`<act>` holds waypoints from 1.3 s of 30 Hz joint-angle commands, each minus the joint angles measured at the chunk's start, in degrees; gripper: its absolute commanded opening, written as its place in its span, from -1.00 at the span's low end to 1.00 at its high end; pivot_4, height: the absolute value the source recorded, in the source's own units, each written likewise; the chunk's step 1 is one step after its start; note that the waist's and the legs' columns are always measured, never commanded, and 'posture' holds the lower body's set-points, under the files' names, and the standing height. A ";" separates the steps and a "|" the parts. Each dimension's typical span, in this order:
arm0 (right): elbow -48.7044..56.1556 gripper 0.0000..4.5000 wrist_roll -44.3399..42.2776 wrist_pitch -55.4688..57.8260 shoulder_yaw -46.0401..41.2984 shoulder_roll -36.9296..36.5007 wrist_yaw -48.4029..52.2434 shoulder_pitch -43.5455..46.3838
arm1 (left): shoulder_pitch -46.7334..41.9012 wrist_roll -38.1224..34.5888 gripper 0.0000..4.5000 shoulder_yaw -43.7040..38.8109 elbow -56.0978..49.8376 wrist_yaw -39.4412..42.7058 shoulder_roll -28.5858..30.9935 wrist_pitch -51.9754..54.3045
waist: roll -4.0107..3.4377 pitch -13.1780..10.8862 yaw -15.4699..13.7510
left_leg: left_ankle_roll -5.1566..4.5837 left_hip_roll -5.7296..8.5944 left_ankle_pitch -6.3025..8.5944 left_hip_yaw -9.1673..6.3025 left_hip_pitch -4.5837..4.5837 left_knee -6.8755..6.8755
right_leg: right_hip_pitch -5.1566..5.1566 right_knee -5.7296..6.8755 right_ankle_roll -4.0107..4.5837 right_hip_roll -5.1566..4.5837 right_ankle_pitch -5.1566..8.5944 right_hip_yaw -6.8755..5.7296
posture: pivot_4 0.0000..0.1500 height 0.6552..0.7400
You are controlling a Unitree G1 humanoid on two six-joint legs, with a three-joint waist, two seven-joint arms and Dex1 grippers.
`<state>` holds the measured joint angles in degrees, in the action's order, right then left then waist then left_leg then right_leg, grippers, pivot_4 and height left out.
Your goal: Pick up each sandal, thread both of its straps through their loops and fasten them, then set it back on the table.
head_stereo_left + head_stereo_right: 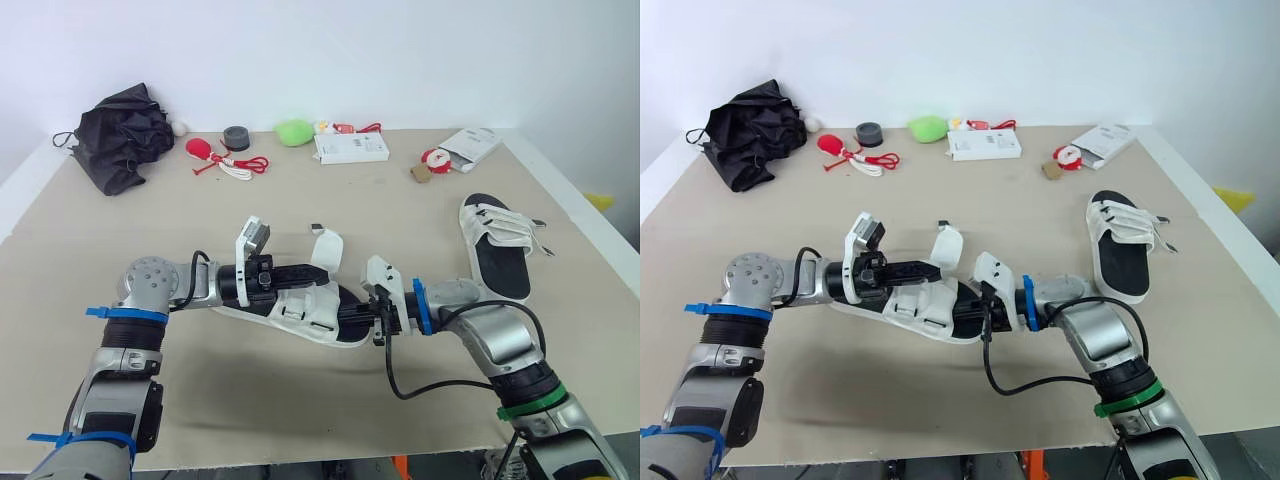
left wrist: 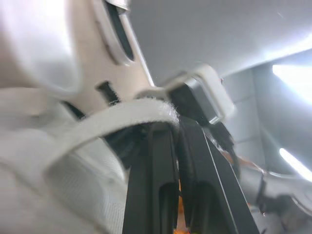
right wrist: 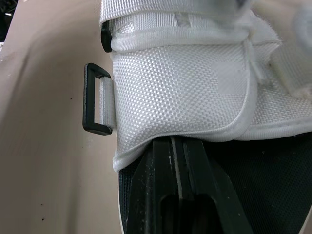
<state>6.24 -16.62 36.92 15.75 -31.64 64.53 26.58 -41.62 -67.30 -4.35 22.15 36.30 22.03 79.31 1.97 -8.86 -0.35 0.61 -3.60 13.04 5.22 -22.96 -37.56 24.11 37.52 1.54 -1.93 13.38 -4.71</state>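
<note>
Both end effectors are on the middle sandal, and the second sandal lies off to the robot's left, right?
Not quite. The left end effector and right end effector are on the middle sandal, but the second sandal lies to the robot's right, as the left eye view shows.

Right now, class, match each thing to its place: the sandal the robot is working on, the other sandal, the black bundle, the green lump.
Things:
1. worked sandal
2. other sandal
3. black bundle
4. green lump

Places:
A. far left corner
B. between the left gripper and the right gripper
C. far edge, near the middle
D. lying alone on the right side

Pairs: 1-B, 2-D, 3-A, 4-C
</note>
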 commanded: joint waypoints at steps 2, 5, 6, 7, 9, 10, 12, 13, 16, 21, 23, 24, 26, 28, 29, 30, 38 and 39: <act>-0.27 -1.00 0.02 1.66 2.24 -0.64 0.18 -1.98 | 0.48 8.12 -0.99 1.32 2.82 -2.87 -1.09 -2.27 | 0.01 0.02 0.01 | 0.00 0.02 0.00 -0.02 0.05 0.00 | -0.06 0.00 0.00 -0.02 0.00 -0.02 | 1.00 1.00; -0.44 -1.00 -0.11 1.80 2.08 -0.57 0.08 -1.72 | 0.65 10.60 -0.86 1.12 2.11 -2.68 -2.77 -5.33 | -0.03 0.08 0.00 | 0.00 0.03 0.00 -0.02 0.11 0.02 | -0.13 -0.01 0.01 -0.05 0.01 -0.02 | 1.00 1.00; -0.43 -1.00 -0.14 1.85 2.05 -0.56 0.04 -1.69 | 0.49 11.23 -0.71 1.27 1.74 -2.55 -3.03 -5.57 | -0.03 0.08 -0.01 | 0.00 0.03 0.00 -0.01 0.18 0.03 | -0.18 -0.01 0.01 -0.08 0.01 -0.02 | 1.00 1.00; -0.42 -1.00 -0.19 1.88 2.04 -0.56 -0.02 -1.67 | 0.40 11.89 -0.62 1.43 1.40 -2.29 -3.20 -5.67 | -0.02 0.08 0.00 | 0.00 0.03 0.00 -0.01 0.22 0.03 | -0.22 -0.01 0.01 -0.08 0.01 -0.03 | 1.00 1.00; -0.31 -1.00 -0.32 1.95 2.04 -0.59 -0.06 -1.75 | -0.20 11.86 -0.21 0.84 1.06 -1.41 -3.87 -5.09 | -0.03 0.08 -0.01 | 0.00 0.03 0.00 -0.01 0.24 0.03 | -0.23 -0.01 0.01 -0.08 0.01 -0.03 | 1.00 1.00; -0.31 -1.00 -0.30 1.95 2.08 -0.59 -0.09 -1.81 | -0.76 12.68 -0.02 0.35 1.76 -1.72 -4.29 -6.27 | -0.01 0.09 -0.01 | 0.00 0.04 0.00 -0.02 0.24 0.03 | -0.24 -0.01 0.01 -0.08 0.01 -0.04 | 1.00 1.00; -0.31 -1.00 -0.27 1.96 2.11 -0.58 -0.13 -1.87 | -1.50 13.57 0.31 -0.59 2.69 -1.78 -4.77 -7.58 | -0.01 0.09 -0.01 | 0.00 0.04 0.00 -0.04 0.27 0.03 | -0.28 -0.01 0.01 -0.10 0.01 -0.06 | 1.00 1.00; -0.27 -1.00 -0.30 2.04 2.08 -0.56 -0.19 -1.89 | -2.05 14.09 0.55 -1.16 3.45 -1.76 -4.85 -8.02 | -0.01 0.09 -0.02 | 0.00 0.04 0.00 -0.03 0.31 0.03 | -0.33 -0.01 0.00 -0.12 0.01 -0.07 | 1.00 1.00; -0.39 -1.00 -0.35 2.13 2.05 -0.41 -0.33 -1.88 | -4.91 14.26 0.55 -5.24 8.79 -3.47 -5.58 -8.92 | -0.01 0.08 -0.02 | 0.00 0.05 0.00 -0.04 0.39 0.03 | -0.41 -0.02 -0.01 -0.13 0.02 -0.08 | 1.00 1.00; -0.83 -1.00 -0.34 1.91 2.18 0.03 -0.65 -1.80 | -10.50 12.94 0.55 -14.25 18.60 -7.49 -7.46 -11.04 | 0.07 0.03 0.04 | -0.01 0.04 0.01 -0.07 0.36 0.09 | -0.40 -0.07 -0.06 -0.11 0.06 -0.13 | 1.00 1.00; -0.79 -1.00 -0.45 1.96 2.23 0.23 -0.81 -1.82 | -12.41 13.26 0.55 -16.54 21.34 -8.79 -8.01 -12.31 | 0.15 -0.02 0.09 | 0.00 0.03 0.03 -0.07 0.34 0.10 | -0.38 -0.08 -0.09 -0.12 0.09 -0.14 | 1.00 1.00; -0.78 -1.00 -0.44 1.92 2.30 0.30 -0.84 -1.84 | -13.27 13.63 0.55 -17.19 22.28 -9.25 -8.29 -12.91 | 0.18 -0.04 0.10 | 0.00 0.03 0.03 -0.06 0.33 0.10 | -0.37 -0.08 -0.09 -0.12 0.09 -0.14 | 1.00 1.00; -0.76 -1.00 -0.39 1.84 2.40 0.39 -0.95 -1.93 | -14.67 14.12 0.55 -17.97 23.66 -9.42 -8.67 -13.29 | 0.19 -0.04 0.15 | 0.01 0.01 0.03 -0.06 0.33 0.10 | -0.36 -0.08 -0.09 -0.14 0.09 -0.14 | 1.00 1.00; -0.81 -1.00 -0.37 1.85 2.36 0.43 -1.03 -1.98 | -15.87 14.73 0.55 -18.24 24.72 -9.60 -8.91 -12.98 | 0.19 -0.04 0.15 | 0.02 0.00 0.03 -0.06 0.33 0.11 | -0.36 -0.08 -0.09 -0.14 0.09 -0.14 | 1.00 1.00; -0.83 -1.00 -0.39 1.89 2.32 0.44 -1.06 -1.99 | -16.71 14.95 0.55 -18.54 25.59 -10.16 -9.01 -12.47 | 0.19 -0.05 0.15 | 0.02 0.00 0.03 -0.07 0.33 0.12 | -0.36 -0.08 -0.09 -0.14 0.09 -0.14 | 1.00 1.00; -0.84 -1.00 -0.41 1.90 2.30 0.45 -1.08 -1.98 | -17.31 15.13 0.55 -18.79 26.25 -10.54 -9.06 -12.09 | 0.20 -0.05 0.15 | 0.02 0.00 0.03 -0.06 0.33 0.12 | -0.36 -0.08 -0.09 -0.13 0.09 -0.15 | 1.00 1.00; -0.61 -1.00 -0.45 1.84 2.38 0.32 -1.48 -2.85 | -23.78 14.48 0.55 -24.08 30.78 -18.39 -10.43 -7.11 | 0.25 -0.08 0.21 | 0.05 0.00 0.05 -0.05 0.32 0.16 | -0.33 -0.08 -0.13 -0.15 0.12 -0.13 | 1.00 1.00; -0.67 -1.00 -0.44 1.82 2.43 0.36 -1.55 -2.83 | -24.11 14.59 0.55 -24.44 30.80 -18.69 -10.76 -6.86 | 0.25 -0.08 0.23 | 0.06 0.00 0.05 -0.05 0.33 0.17 | -0.32 -0.08 -0.14 -0.15 0.12 -0.13 | 1.00 1.00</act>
<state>6.94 -17.77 37.52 15.46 -31.35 63.32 25.57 -64.09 -51.80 -27.30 53.36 18.15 11.74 71.62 2.22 -8.94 -0.12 0.69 -3.61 13.09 5.17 -22.63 -37.38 23.79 37.44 1.40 -2.08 13.51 -4.84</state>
